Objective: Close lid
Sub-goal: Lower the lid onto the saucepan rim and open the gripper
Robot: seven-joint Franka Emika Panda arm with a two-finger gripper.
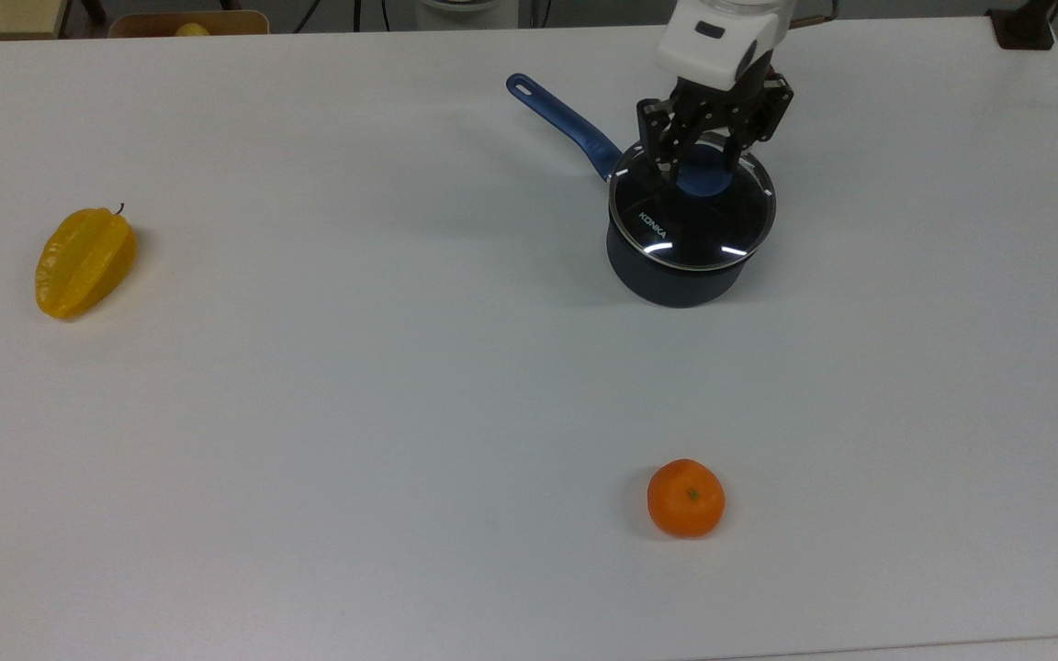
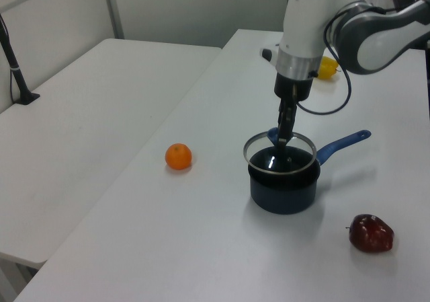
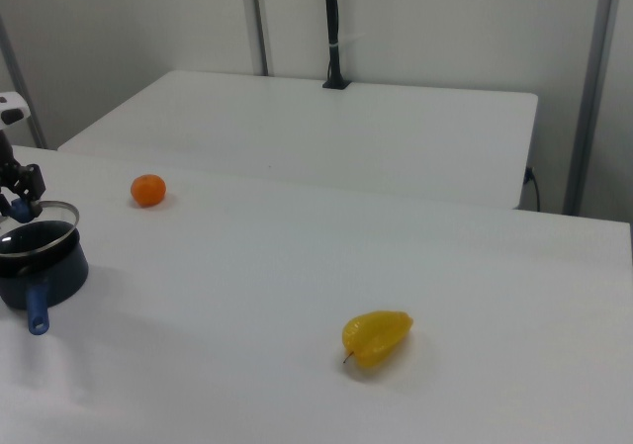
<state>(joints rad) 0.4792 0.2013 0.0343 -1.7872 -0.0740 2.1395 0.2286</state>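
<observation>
White tabletop [image 1: 309,386] carries one dark pot, one lid and three pieces of fruit. One gripper [image 1: 703,161] on the Panda arm is clenched on the blue knob [image 1: 702,179] of the lid [image 1: 690,225]. The lid, clear glass with a metal rim and "KONKA" lettering, sits over the mouth of the pot [image 1: 676,275]; in the left view it appears slightly tilted above the rim, and whether it is fully seated cannot be told. One blue pot handle [image 1: 561,124] points toward the top view's upper left. Fruit count: one orange [image 1: 685,498] near the table's front edge in the top view, one yellow starfruit [image 1: 84,262] well apart at the top view's left, one dark red fruit [image 2: 370,233] near the pot in the left view.
</observation>
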